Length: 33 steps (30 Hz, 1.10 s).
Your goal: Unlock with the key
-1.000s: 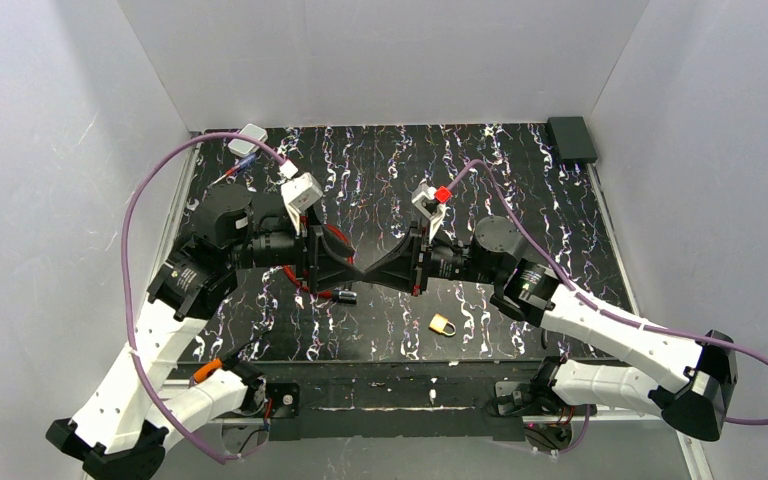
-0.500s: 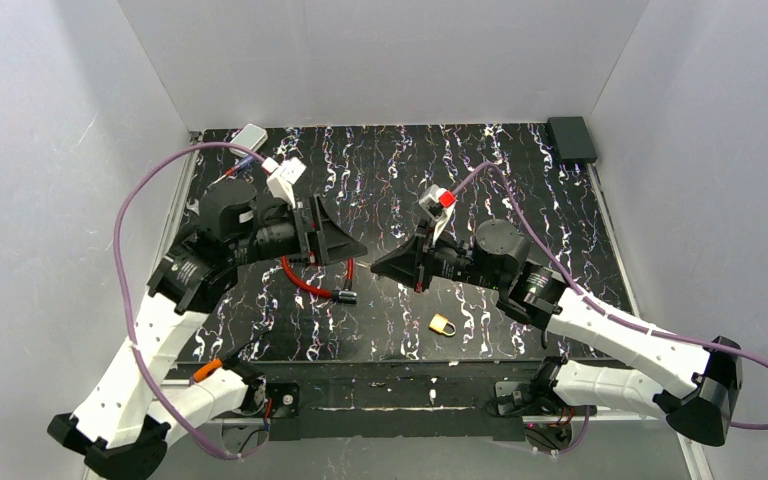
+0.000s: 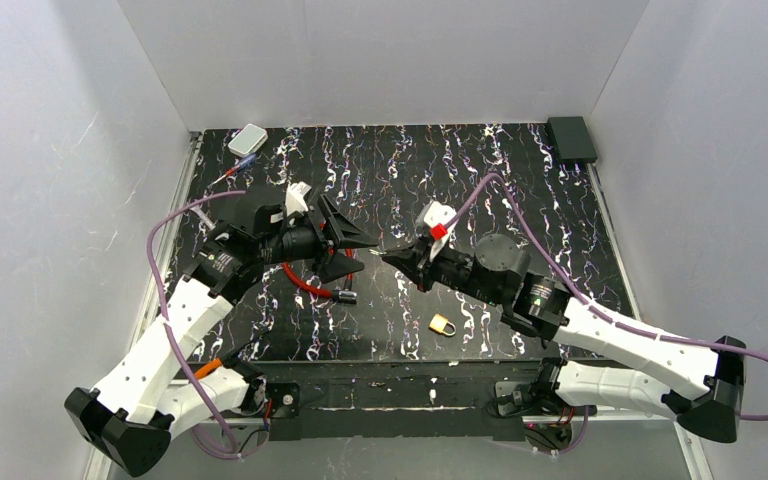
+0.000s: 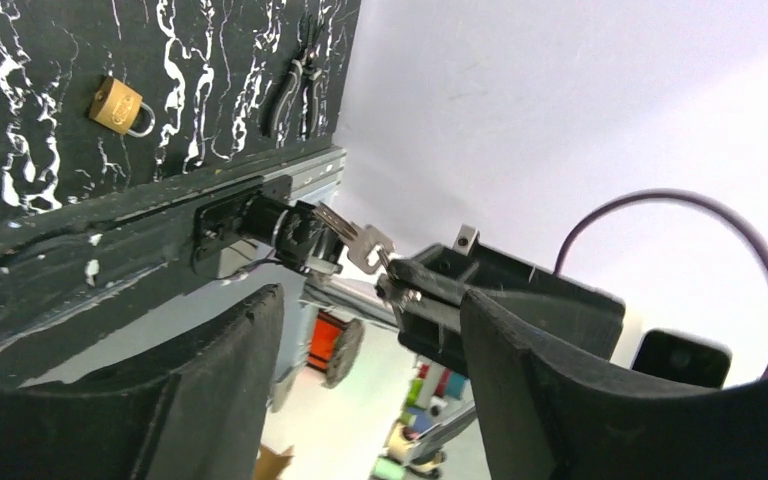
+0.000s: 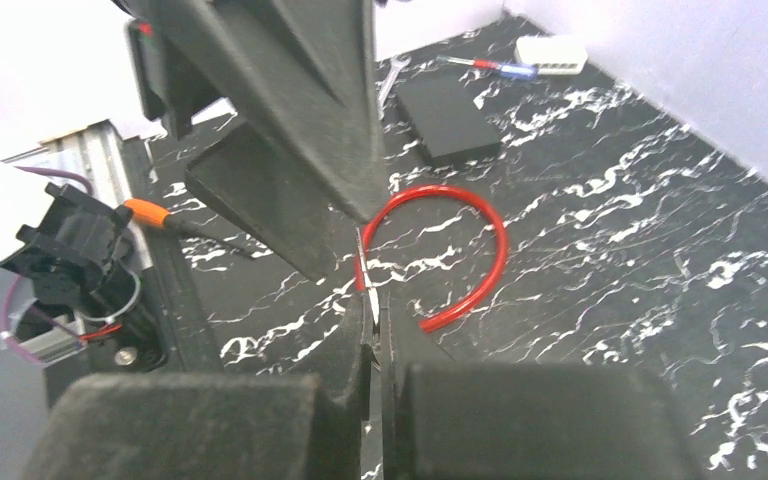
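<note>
At the far left corner of the table (image 3: pixel 520 200) we note a small white box (image 3: pixel 248 139) with a screwdriver (image 3: pixel 240 165) just beside it. The left gripper (image 3: pixel 365 253) hangs above the table's left half, pointing right. Its jaws stand well apart with nothing between the pads. A red cable loop (image 3: pixel 305 280) lies on the table beneath it.

Facing it, tip nearly to tip, is the right gripper (image 3: pixel 388 257), closed tight. In the left wrist view we see the key (image 4: pixel 365 243) pinched by one end between that gripper's fingertips (image 4: pixel 405 288), with the rest of it projecting toward the left gripper. The right wrist view shows the key edge-on, its free end close beside one left finger. We cannot tell whether the two touch.

The padlock (image 3: pixel 442 324) lies flat on the table near the front edge, right of both gripper tips. It is well apart from the key and untouched. A black box (image 3: pixel 571 138) sits at the far right corner.
</note>
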### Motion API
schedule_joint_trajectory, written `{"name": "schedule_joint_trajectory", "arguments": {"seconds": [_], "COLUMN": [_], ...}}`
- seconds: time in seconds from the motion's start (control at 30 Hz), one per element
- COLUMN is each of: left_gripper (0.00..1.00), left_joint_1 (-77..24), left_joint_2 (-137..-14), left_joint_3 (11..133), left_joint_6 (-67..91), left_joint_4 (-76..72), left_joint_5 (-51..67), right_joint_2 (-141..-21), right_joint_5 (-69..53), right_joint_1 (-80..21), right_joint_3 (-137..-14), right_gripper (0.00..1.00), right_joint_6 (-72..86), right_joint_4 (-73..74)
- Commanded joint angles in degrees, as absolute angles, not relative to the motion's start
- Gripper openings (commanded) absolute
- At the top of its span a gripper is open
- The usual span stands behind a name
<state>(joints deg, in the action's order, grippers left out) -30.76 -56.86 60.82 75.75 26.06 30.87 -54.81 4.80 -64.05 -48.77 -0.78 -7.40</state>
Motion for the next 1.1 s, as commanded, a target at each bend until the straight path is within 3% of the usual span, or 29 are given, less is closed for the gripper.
{"name": "schedule_joint_trajectory", "arguments": {"seconds": [0.0,0.17,0.4,0.57,0.83,1.0,1.07], "left_gripper": [0.58,0.51,0.26,0.19,0.18,0.00,0.00], "left_joint_1": [-30.67,-30.67,-30.67,-30.65,-30.66,-30.67,-30.67], "left_joint_2": [-55.78,-55.26,-55.55,-55.55,-55.39,-56.12,-56.36], "left_joint_3": [57.40,56.58,55.92,55.57,55.52,56.16,56.42], "left_joint_6": [83.46,83.34,82.88,82.73,82.47,80.75,80.16], "left_joint_4": [19.46,19.05,18.49,17.96,17.91,18.04,18.19], "left_joint_5": [30.35,27.94,28.15,28.65,29.26,30.23,30.44], "right_joint_2": [-53.98,-55.98,-57.49,-58.33,-58.84,-59.71,-59.97], "right_joint_5": [10.28,11.11,14.15,15.73,20.18,20.56,20.45], "right_joint_1": [-66.37,-68.49,-70.88,-71.95,-72.42,-72.51,-72.59], "right_joint_3": [-47.24,-47.81,-47.81,-47.81,-47.71,-47.86,-47.81], "right_gripper": [0.01,0.01,0.01,0.01,0.01,0.01,0.01], "right_joint_6": [-8.59,-10.72,-12.37,-13.13,-14.47,-14.68,-14.47], "right_joint_4": [-13.74,-12.35,-12.68,-12.57,-14.56,-14.49,-14.42]}}
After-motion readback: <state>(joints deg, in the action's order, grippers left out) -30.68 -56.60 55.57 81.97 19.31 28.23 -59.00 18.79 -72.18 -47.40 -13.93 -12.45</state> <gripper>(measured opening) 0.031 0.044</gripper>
